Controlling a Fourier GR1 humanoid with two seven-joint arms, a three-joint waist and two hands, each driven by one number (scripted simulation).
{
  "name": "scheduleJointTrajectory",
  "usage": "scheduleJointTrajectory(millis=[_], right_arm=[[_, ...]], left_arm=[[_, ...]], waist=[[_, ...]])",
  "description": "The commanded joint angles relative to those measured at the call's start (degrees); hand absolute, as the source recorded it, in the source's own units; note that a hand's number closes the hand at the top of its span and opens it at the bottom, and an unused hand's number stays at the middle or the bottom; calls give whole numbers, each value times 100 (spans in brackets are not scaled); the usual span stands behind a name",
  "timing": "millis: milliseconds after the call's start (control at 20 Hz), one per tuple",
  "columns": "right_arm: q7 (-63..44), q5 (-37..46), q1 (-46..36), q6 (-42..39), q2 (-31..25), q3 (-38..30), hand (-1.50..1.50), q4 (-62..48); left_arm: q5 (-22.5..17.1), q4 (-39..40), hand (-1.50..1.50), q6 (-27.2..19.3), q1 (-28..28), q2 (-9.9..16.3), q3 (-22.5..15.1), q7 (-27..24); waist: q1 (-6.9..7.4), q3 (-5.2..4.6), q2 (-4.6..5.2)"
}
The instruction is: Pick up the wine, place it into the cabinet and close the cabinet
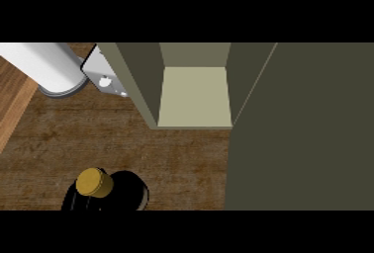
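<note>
Fingers of either hand cannot be seen, so whether they are released, clenched or grasping cannot be told. Only one arm shows: a pale grey forearm (40,64) lies across the view's upper left corner, slanting down toward the right. It ends in a darker grey wrist ring (64,90). Just beyond the ring, a light grey wrist plate (104,74) with small bolt heads sits tilted against the outer face of the cabinet's left wall (135,81); whatever continues past the plate is hidden by that wall.

The wine bottle (110,193) stands upright on the wooden counter (175,153) near the view's lower edge, left of centre, well apart from the forearm. It is seen almost straight from above: a round gold cap (93,182) over dark shoulders. From this angle its label is hidden and no brand or writing can be read anywhere in the scene.

The cabinet (196,96) is open. Its pale greenish floor panel sits between two olive side walls, and nothing shows inside the visible compartment. The cabinet door (300,123), a large flat dark olive panel, fills the right side of the view from top to bottom. The bottle stands in front of and to the left of the cabinet's opening, outside it, on the counter's brown grain.
</note>
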State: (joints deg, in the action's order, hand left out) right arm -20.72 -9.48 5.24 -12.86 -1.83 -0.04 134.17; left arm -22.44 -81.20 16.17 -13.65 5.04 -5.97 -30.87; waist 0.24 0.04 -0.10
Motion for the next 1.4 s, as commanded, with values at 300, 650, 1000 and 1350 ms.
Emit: scheduleJointTrajectory(millis=[300, 650, 1000, 1350], right_arm=[[56, 160, 330, -75, 97, 257, -150, 235], [-68, -124, -117, -36, -15, -28, -150, -111], [9, -159, 3, -132, -51, -98, -150, -88], [218, -443, -367, -265, -316, -542, -150, -552]], left_arm=[[-187, -2066, 150, -970, 102, -150, -183, 1599], [-31, -1757, 150, -2275, 1587, -500, -585, 2333], [129, -1131, 150, -2919, 2415, -503, -801, 1950], [527, -147, 150, -3951, 3308, -504, -1564, 1605]], waist=[[-28, -2, 1], [-52, -3, 12], [-48, -4, 9], [-71, -3, 14]])
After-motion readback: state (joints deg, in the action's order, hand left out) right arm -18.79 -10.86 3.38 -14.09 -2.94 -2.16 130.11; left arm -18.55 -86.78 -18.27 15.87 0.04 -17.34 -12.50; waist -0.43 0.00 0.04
